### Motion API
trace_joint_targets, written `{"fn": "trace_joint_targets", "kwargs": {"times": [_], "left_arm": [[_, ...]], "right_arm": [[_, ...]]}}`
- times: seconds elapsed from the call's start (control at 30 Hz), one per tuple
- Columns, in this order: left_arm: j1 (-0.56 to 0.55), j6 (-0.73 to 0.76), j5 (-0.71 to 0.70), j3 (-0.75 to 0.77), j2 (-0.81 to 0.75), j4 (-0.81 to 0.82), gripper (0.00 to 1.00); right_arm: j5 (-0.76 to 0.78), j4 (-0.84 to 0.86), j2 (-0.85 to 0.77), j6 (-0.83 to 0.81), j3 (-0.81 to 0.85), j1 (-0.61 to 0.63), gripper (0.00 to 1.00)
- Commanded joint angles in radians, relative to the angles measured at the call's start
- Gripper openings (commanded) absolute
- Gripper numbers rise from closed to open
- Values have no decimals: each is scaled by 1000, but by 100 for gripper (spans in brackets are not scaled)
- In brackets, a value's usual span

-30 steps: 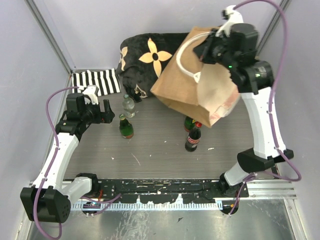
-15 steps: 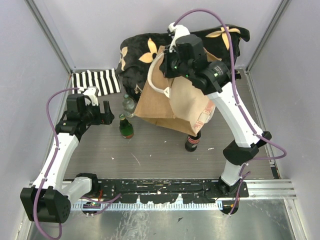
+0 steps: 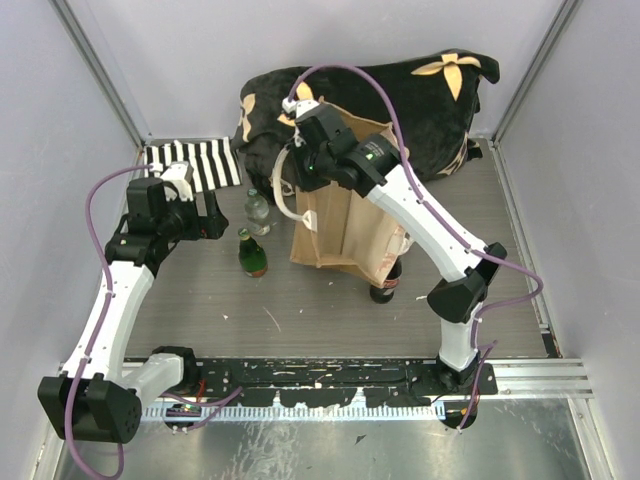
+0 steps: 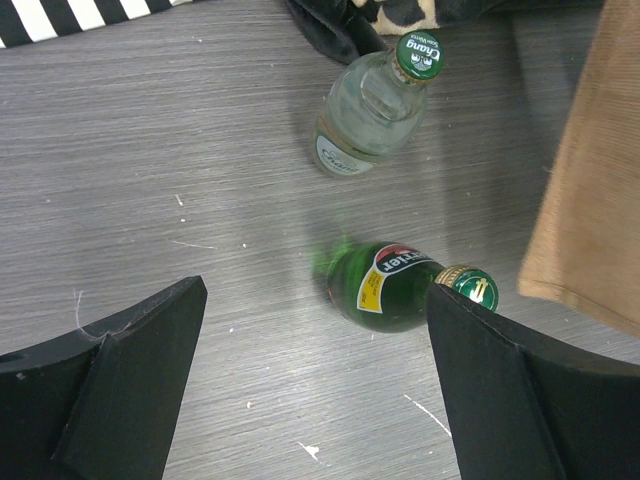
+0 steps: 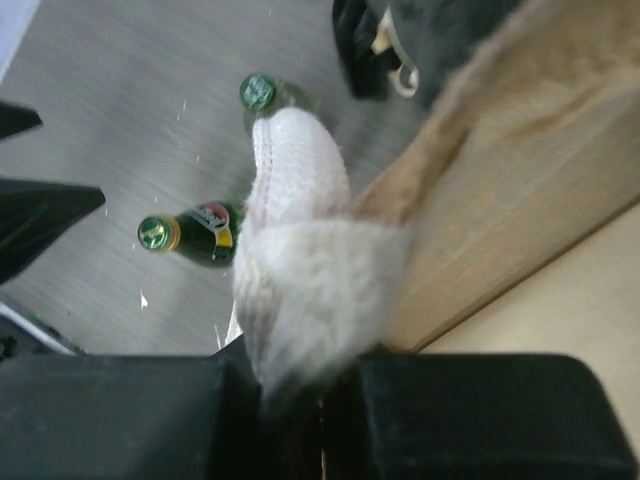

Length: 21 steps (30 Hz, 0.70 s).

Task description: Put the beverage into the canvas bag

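Note:
The tan canvas bag point(image 3: 345, 225) hangs above mid-table, its bottom off the surface. My right gripper point(image 3: 300, 165) is above its left top edge, shut on the bag's cream handle point(image 5: 300, 250), which runs down into the gap between the jaws. Four beverage bottles stand on the table, one hidden by the bag. A green one point(image 3: 252, 255) and a clear one point(image 3: 258, 212) are just left of the bag; a dark red-labelled one point(image 3: 385, 285) is at its front right corner. My left gripper point(image 4: 315, 300) hangs open above the table, with the green bottle point(image 4: 395, 285) near its right finger.
A black flowered cushion point(image 3: 400, 100) lies behind the bag against the back wall. A black-and-white striped cloth point(image 3: 190, 163) sits at the back left. Purple-grey walls close in the table on three sides.
My right arm has swung left and down with the bag, from up in the air at the back right to hanging lower near the bottles. The left arm has hardly moved.

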Motion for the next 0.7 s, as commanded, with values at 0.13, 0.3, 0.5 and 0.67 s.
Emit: {"fn": "trace_joint_targets", "kwargs": {"times": [0.13, 0.3, 0.5, 0.67], "left_arm": [[-2, -19, 18, 64, 5, 24, 98], [-2, -19, 20, 48, -5, 22, 98], [-2, -18, 24, 38, -8, 24, 98], [-3, -19, 30, 41, -4, 29, 98]], "right_arm": [[-129, 3, 54, 18, -6, 21, 4], [-132, -64, 80, 30, 51, 29, 1], [-145, -142, 80, 54, 69, 63, 1], [-150, -192, 91, 73, 10, 119, 1]]}}
